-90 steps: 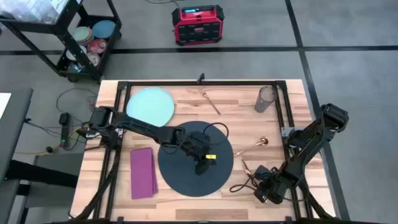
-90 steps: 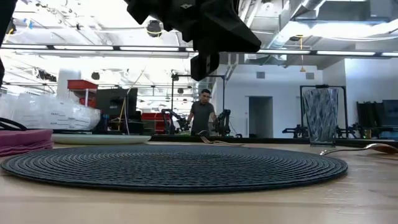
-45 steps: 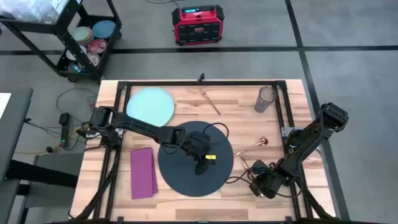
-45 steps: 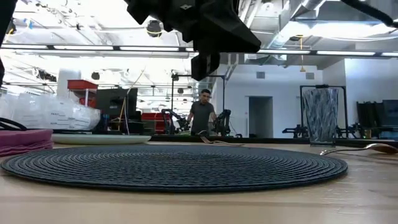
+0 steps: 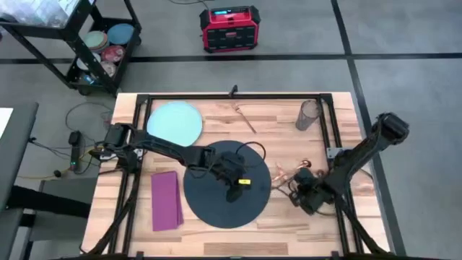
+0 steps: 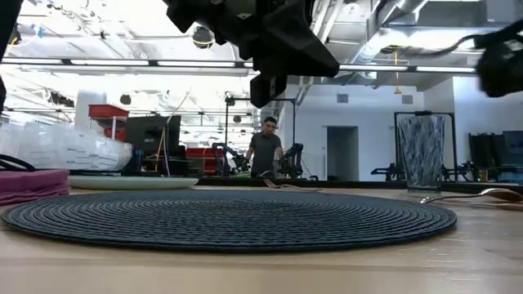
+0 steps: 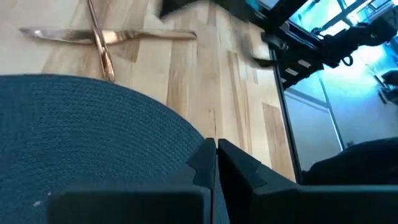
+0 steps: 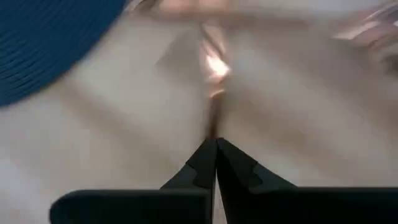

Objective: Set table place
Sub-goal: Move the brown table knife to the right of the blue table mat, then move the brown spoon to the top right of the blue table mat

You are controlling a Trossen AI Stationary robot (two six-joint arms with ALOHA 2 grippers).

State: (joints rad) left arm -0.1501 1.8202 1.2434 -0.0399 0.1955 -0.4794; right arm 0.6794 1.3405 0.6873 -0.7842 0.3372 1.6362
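A dark round mat [image 5: 216, 198] lies mid-table, with a magenta napkin [image 5: 166, 201] flat on its left. A pale blue plate [image 5: 175, 123] sits at the far left, a copper fork [image 5: 244, 117] at the far middle and a smoky glass [image 5: 309, 114] upright at the far right. A copper knife and spoon [image 7: 99, 36] lie crossed on the wood right of the mat. My left gripper [image 5: 235, 189] hangs shut above the mat [image 6: 229, 216], clear of it. My right gripper [image 5: 302, 193] is shut, raised well above the table by the cutlery [image 5: 280, 173]. My right gripper's shut tips [image 8: 216, 152] point down toward a copper piece [image 8: 211, 65] on the table. The view is blurred, but they are clear of it.
A black metal frame [image 5: 328, 137] edges the tabletop. Off the table stand a black cart of dishes [image 5: 101, 50] at the far left and a red box [image 5: 229, 29] on the floor. A person [image 6: 265, 151] stands far behind.
My right gripper has swung from the table's near right corner toward the far edge and a little left, ending beside the knife and spoon. It has stayed shut.
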